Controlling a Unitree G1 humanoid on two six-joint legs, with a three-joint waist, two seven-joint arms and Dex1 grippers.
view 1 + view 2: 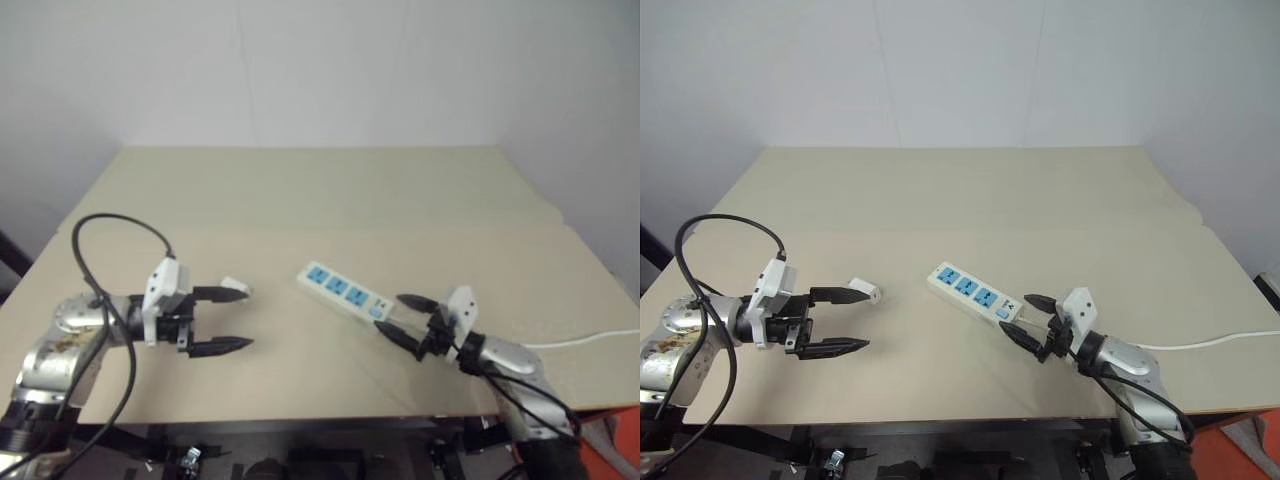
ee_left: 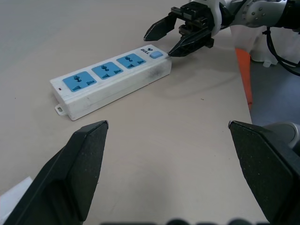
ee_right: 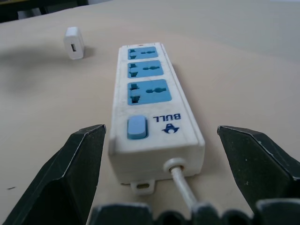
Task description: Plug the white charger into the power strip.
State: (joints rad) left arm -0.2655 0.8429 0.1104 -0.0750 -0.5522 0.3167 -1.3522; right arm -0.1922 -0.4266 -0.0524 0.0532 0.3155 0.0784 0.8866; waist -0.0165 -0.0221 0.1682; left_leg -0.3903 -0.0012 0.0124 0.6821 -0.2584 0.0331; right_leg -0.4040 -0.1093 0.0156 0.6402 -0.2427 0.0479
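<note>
A beige table [image 1: 330,190] stands against a plain white wall, and the power strip [image 1: 971,291] lies flat on it near the middle, set on a slant, its three blue sockets facing up. Its switch end points toward the right gripper [image 1: 1021,319], whose two black fingers are spread wide and hold nothing — in the right wrist view the switch end sits between the fingers, just ahead of them, apart from both. A thin white cord [image 1: 585,342] leaves that end and runs off toward the table's right edge.

The white charger [image 3: 74,42] lies on the table past the strip's far end, unplugged, well apart from the right gripper. The left gripper [image 1: 243,317] hangs over the table's left part, its fingers parted and empty — the charger lies just beside the tip of one finger; whether they touch cannot be told.
</note>
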